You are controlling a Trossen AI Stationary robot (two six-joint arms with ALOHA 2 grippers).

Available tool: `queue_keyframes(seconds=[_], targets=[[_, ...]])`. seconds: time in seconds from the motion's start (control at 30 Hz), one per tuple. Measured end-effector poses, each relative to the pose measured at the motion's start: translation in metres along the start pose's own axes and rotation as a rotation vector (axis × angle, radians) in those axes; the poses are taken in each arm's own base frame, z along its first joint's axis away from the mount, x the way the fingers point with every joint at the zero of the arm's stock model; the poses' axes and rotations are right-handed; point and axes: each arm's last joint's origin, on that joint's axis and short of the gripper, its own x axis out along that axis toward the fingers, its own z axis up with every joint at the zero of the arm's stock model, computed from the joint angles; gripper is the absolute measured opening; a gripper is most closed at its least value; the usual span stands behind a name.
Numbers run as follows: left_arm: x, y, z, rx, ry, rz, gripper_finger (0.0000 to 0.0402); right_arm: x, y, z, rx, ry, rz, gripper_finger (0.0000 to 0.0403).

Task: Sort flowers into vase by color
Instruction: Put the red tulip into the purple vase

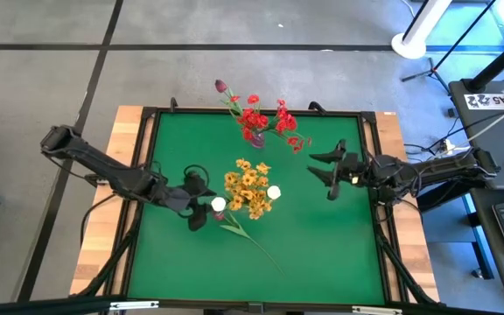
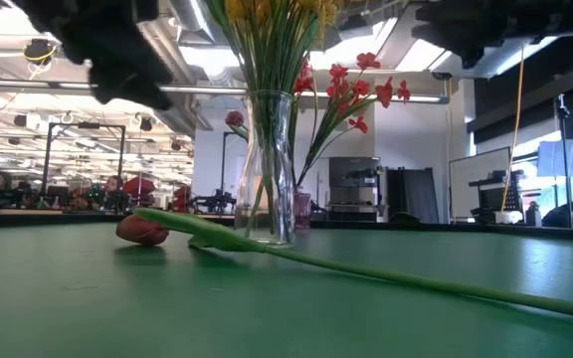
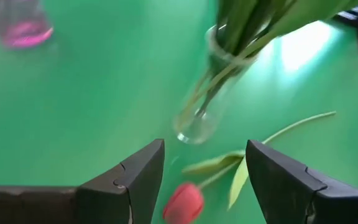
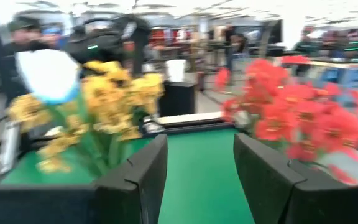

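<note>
One tulip lies flat on the green table, its red bud (image 3: 184,202) (image 2: 142,231) by the clear vase and its green stem (image 1: 254,241) running toward the near edge. My left gripper (image 1: 198,201) (image 3: 205,180) hovers open above that bud, a finger on either side, touching nothing. The clear vase (image 2: 267,179) holds the yellow flowers (image 1: 248,185) and white buds (image 1: 274,192). A small pink vase (image 1: 256,138) farther back holds the red flowers (image 1: 269,118) and a maroon tulip (image 1: 220,86). My right gripper (image 1: 327,175) (image 4: 197,168) is open in the air, right of both vases.
The green mat has a black raised frame (image 1: 370,175) set on a wooden table top (image 1: 103,236). Bare mat lies along the near edge (image 1: 322,262) and left of the vases (image 1: 173,140). Both bouquets stand tall between the arms.
</note>
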Motion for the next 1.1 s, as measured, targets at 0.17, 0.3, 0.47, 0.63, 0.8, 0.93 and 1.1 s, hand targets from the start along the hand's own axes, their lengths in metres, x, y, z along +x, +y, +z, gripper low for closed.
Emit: queue_keyframes(seconds=[0.17,0.3,0.47,0.63,0.8,0.93,1.1], targets=[[-0.028,0.013,-0.005,-0.064,0.025,0.069,0.0219,-0.002,0.003,0.011,-0.017,0.058,0.117,0.0182],[-0.049,0.020,-0.007,-0.084,-0.050,0.128,0.0219,-0.001,0.005,0.015,-0.030,0.133,0.201,0.0182],[-0.065,0.024,-0.003,-0.096,-0.175,0.159,0.0219,0.004,0.013,0.002,0.007,0.255,0.316,0.0182],[-0.069,0.027,-0.001,-0.100,-0.234,0.198,0.0219,0.011,0.035,-0.016,-0.004,0.359,0.337,0.0182],[-0.070,0.028,0.000,-0.096,-0.277,0.246,0.0219,0.022,0.062,-0.039,-0.002,0.432,0.289,0.0182],[-0.070,0.028,0.001,-0.096,-0.291,0.259,0.0219,0.033,0.082,-0.056,0.050,0.423,0.255,0.0182],[-0.070,0.028,0.001,-0.101,-0.296,0.256,0.0219,0.053,0.100,-0.078,0.121,0.442,0.234,0.0182]])
